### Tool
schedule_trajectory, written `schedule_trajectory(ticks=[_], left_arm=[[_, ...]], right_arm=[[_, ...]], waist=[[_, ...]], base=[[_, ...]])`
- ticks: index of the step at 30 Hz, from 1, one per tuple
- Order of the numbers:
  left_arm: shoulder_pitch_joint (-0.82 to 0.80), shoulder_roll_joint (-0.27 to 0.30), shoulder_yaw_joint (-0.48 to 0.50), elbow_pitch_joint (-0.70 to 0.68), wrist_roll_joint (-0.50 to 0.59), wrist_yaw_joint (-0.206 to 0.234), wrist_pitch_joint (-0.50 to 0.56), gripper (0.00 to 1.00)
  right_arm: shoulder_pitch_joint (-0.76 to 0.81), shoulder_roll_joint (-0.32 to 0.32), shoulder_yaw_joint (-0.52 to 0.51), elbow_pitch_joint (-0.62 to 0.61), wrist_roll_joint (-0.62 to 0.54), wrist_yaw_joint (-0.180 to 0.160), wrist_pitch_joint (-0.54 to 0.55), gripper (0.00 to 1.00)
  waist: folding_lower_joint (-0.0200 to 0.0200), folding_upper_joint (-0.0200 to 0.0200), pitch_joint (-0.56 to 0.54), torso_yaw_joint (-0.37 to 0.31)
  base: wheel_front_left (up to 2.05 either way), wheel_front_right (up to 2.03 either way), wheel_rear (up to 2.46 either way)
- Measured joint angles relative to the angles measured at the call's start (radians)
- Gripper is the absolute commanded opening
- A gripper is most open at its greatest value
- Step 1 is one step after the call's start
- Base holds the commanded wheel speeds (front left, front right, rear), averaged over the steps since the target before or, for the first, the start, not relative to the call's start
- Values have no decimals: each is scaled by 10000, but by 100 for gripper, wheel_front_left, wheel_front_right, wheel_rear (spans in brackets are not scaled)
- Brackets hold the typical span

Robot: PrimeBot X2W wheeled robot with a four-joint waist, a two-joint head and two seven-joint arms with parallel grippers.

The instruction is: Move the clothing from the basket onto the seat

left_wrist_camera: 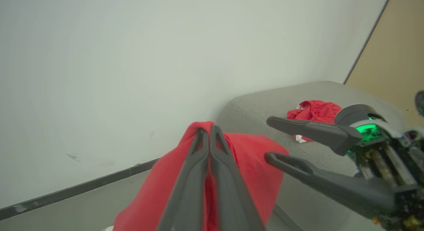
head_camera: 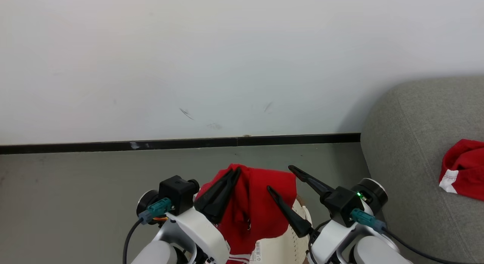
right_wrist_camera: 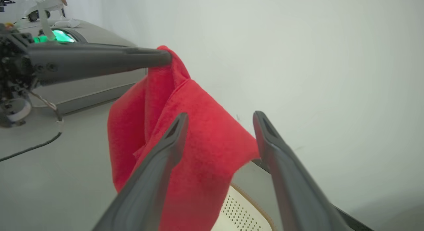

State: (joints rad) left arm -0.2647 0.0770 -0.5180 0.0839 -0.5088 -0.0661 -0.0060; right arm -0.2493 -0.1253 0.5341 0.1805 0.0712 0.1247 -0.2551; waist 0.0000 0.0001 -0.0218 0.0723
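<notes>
Head view, left to right: the left fingers [head_camera: 234, 172], at seven o'clock, are clenched on the top fold of a red garment [head_camera: 257, 207], which hangs from them above the white basket [head_camera: 281, 249] at six o'clock; the right fingers [head_camera: 275, 195], at five o'clock, stand spread wide, grasping nothing, one of them crossing in front of the cloth's right side; the grey sofa [head_camera: 408, 143] sits at three o'clock; a second red garment [head_camera: 463, 173] with white trim lies on it.

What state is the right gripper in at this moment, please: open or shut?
Open: the fingers of the right gripper stand wide apart in the head and right wrist views, beside the red garment.
</notes>
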Motion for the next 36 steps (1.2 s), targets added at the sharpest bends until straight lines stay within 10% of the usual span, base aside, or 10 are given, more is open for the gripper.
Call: schedule_trajectory(ticks=[36], left_arm=[[283,527,-1108,-1737,-1172,-512,848,0]], right_arm=[[-79,-683,1611,522,1266,0,0,100]], waist=[[0,0,-145,22]], base=[[0,0,0]])
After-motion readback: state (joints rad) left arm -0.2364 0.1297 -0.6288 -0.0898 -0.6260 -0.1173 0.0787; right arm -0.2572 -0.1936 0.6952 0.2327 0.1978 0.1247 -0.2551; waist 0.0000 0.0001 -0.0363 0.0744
